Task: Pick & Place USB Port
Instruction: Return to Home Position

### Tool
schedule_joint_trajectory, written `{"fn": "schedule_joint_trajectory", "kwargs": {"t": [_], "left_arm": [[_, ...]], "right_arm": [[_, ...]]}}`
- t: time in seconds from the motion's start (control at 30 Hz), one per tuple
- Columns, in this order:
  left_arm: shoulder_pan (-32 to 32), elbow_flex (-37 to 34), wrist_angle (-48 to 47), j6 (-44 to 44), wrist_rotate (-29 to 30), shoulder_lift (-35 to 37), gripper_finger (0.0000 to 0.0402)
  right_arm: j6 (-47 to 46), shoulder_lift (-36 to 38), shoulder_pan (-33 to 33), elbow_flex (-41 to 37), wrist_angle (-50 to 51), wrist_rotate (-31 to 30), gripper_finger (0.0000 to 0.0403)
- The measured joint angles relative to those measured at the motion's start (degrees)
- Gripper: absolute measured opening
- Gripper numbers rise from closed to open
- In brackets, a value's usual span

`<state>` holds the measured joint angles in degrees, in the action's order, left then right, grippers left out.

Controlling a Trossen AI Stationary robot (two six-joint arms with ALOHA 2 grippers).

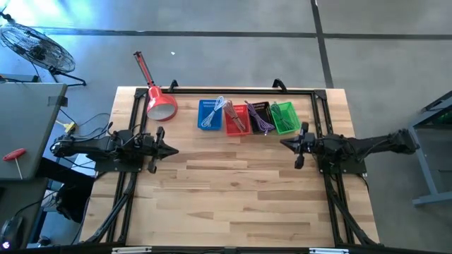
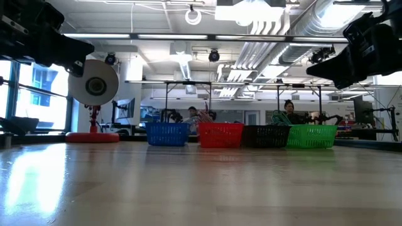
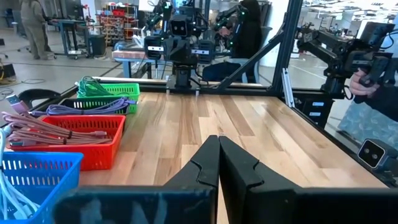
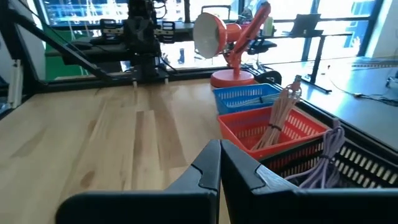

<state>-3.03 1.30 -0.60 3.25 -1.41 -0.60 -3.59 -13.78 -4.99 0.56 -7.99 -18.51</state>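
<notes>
**Operator:** How are the two grippers positioned?

**Technician:** The left gripper [image 1: 171,149] is held above the left side of the wooden table [image 1: 233,204], pointing toward the centre. The right gripper [image 1: 285,143] is held above the right side, facing it. Both sets of fingers are seen pressed together with nothing between them; this is confirmed for the left fingers [image 3: 239,171] and the right fingers [image 4: 242,171] in the wrist views.

**Operator:** Where are the USB cables located?

**Technician:** A row of four baskets is placed along the far edge of the table. From left to right in the high view, a blue basket [image 1: 209,115], a red basket [image 1: 236,121], a black basket [image 1: 260,116] and a green basket [image 1: 283,117] are set side by side, touching or nearly so. White cables [image 1: 217,111] are held in the blue basket, pink cables [image 1: 234,113] in the red, purple cables [image 1: 258,118] in the black, and green cables [image 3: 93,84] in the green. No USB port can be told apart on the table.

**Operator:** Is anything else noted?

**Technician:** A red desk lamp [image 1: 157,97] is stood just beside the blue basket, at the far left corner.
</notes>
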Motion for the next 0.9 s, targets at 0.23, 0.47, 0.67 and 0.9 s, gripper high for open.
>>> {"fn": "schedule_joint_trajectory", "kwargs": {"t": [0.23,0.47,0.67,0.9], "left_arm": [[0.0,0.0,0.0,0.0,0.0,0.0,0.0],[0.0,0.0,-0.1,0.0,0.0,0.0,0.0],[0.0,0.0,0.0,0.0,0.0,0.0,0.0],[0.0,0.0,0.3,0.0,-0.1,0.0,0.0]], "right_arm": [[-0.1,0.0,2.0,0.0,0.0,1.2,0.0],[1.3,0.0,2.0,0.0,3.1,0.4,0.0],[1.0,0.0,2.0,0.0,3.3,0.3,0.0],[1.0,0.0,2.0,0.0,3.4,0.3,0.0]]}}
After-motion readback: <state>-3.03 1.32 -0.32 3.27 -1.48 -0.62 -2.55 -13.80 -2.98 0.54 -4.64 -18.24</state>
